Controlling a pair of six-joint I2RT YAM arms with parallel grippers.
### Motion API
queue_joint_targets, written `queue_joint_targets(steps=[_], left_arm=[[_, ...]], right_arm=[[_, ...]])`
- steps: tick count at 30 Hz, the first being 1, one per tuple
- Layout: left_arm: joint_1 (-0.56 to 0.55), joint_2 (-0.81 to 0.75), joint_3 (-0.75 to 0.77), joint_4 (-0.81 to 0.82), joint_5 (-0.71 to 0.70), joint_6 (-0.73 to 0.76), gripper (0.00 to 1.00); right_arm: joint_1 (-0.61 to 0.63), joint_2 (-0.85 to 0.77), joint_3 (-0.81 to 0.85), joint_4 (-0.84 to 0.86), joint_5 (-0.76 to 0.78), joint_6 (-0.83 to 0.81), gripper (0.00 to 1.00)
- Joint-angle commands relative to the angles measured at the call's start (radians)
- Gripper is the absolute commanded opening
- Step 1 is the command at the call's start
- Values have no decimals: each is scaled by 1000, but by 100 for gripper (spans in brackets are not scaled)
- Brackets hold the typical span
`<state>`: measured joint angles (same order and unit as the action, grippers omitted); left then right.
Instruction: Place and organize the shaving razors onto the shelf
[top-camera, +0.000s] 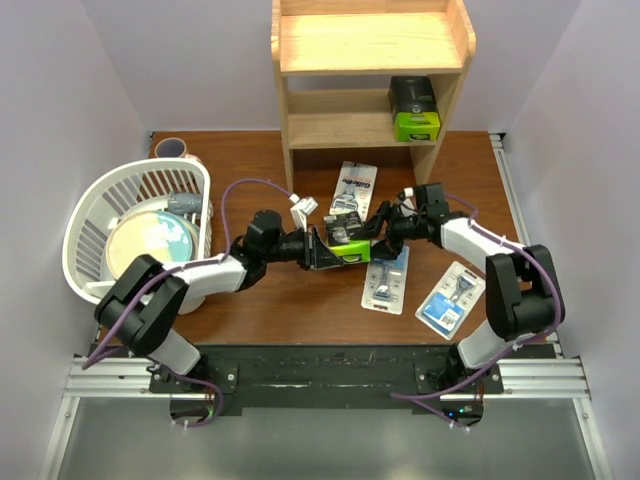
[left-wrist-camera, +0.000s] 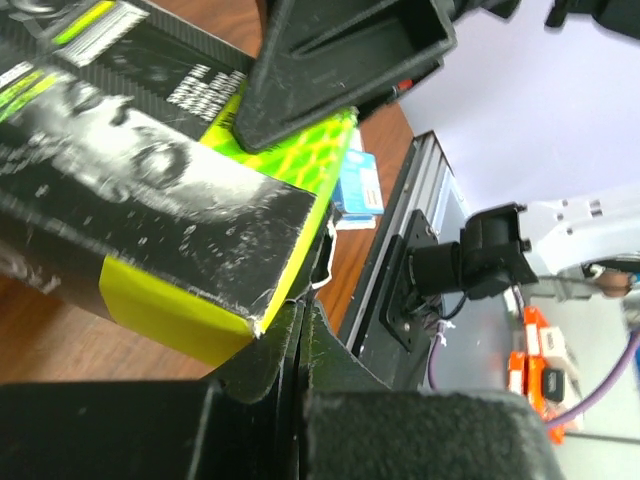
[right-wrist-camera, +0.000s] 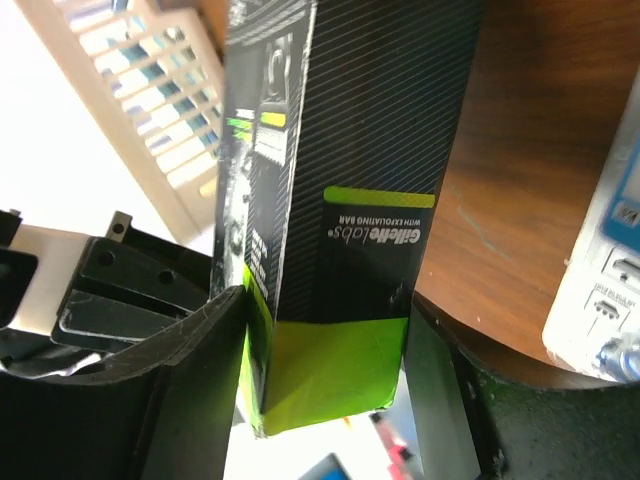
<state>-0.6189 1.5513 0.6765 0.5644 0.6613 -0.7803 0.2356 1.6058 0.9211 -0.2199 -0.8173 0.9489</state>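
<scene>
A black razor box with a lime-green end (top-camera: 340, 247) hangs between both arms over the table's middle. My left gripper (top-camera: 322, 250) is shut, pinching a thin edge at the box's lime corner (left-wrist-camera: 255, 320). My right gripper (right-wrist-camera: 325, 330) has its fingers (right-wrist-camera: 190, 350) pressed against both sides of the same box (right-wrist-camera: 340, 200). A second black box (top-camera: 414, 108) stands on the lower tier of the wooden shelf (top-camera: 370, 45). Three blister cards lie flat on the table: one near the shelf (top-camera: 352, 188), one in the middle (top-camera: 388, 280), and one at the right (top-camera: 450, 296).
A white plastic basket (top-camera: 85, 225) holding a round plate (top-camera: 150, 240) sits at the left, with a cup (top-camera: 170, 148) behind it. The shelf's top tier holds nothing. Purple walls close in on three sides.
</scene>
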Motion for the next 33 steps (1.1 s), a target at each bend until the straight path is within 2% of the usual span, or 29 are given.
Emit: queue_joint_targets(steps=[1,7,9,15,22,27,29,33], left_arm=[[-8,-140,23,48,8,104,0],[18,-241,182,-187,-29,288,0],[39,-247,260,-271,-55,320,0],[96,-212,428,-346,-121,412,0],[133,-123,560,-356,-202,501,0],[137,-57,641,-368,-285,539,0],[137,-39,664,-377,-360,556,0],[137,-13,692,-438,-570,572,0]], right_arm=[[25,-106,166,-154,-45,-269,49],[30,-167,289,-237,-33,-386,42],[30,-178,308,-222,-33,-384,41],[30,-153,381,-81,-29,-331,34],[30,14,499,146,-25,-179,34],[31,164,626,201,-2,-133,34],[31,201,662,203,9,-128,34],[34,275,723,215,27,-124,42]])
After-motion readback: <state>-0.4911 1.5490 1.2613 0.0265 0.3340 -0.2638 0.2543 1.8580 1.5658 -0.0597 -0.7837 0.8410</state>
